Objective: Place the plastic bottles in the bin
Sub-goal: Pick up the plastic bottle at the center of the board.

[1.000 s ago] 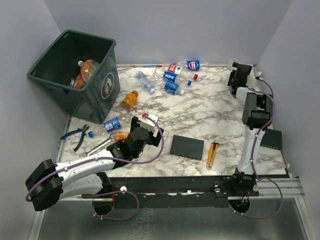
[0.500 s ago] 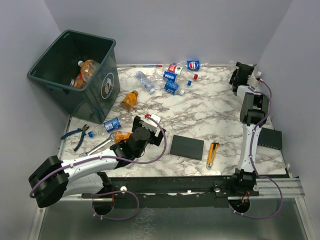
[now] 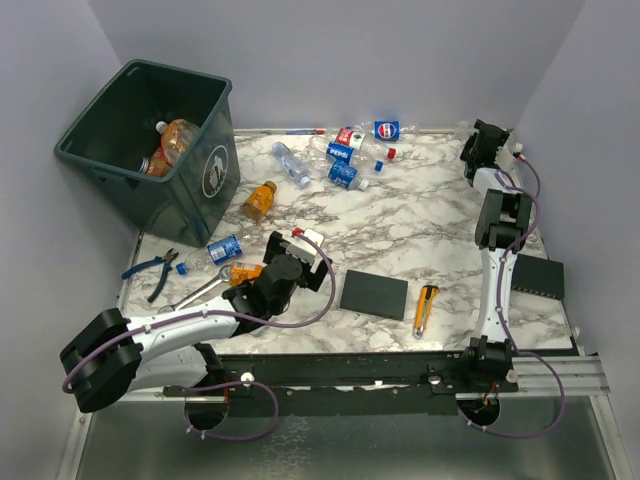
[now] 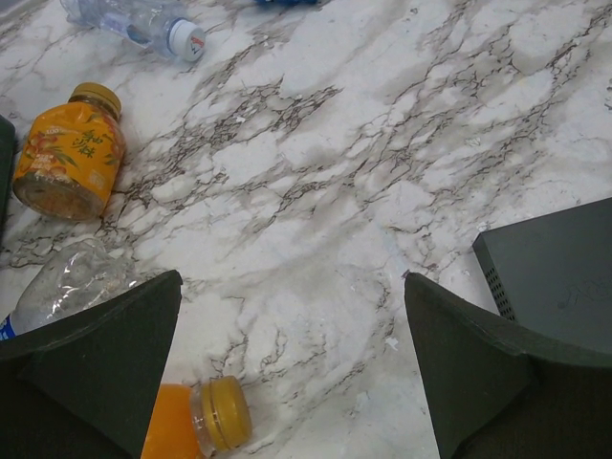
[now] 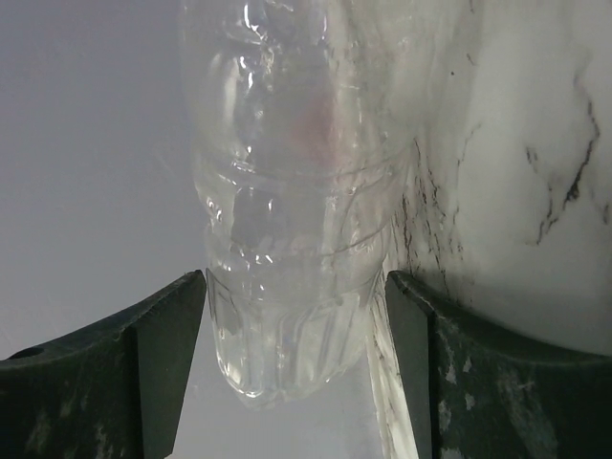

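Note:
My right gripper is in the far right corner. In the right wrist view its jaws are open, one on each side of a clear crushed bottle, right at its walls. My left gripper hangs wide open over the marble, holding nothing. An orange bottle lies by its left finger, a clear one beyond, and another orange bottle farther off. Several blue- and red-labelled bottles lie at the back. The dark bin at the far left holds orange jugs.
A black flat pad and a yellow utility knife lie near the front. Pliers and a wrench sit front left. A black box rests at the right edge. Walls close in the back and sides.
The right gripper's jaws have narrowed around the clear bottle, and that arm has reached a little farther back. The left gripper has barely moved, still wide open.

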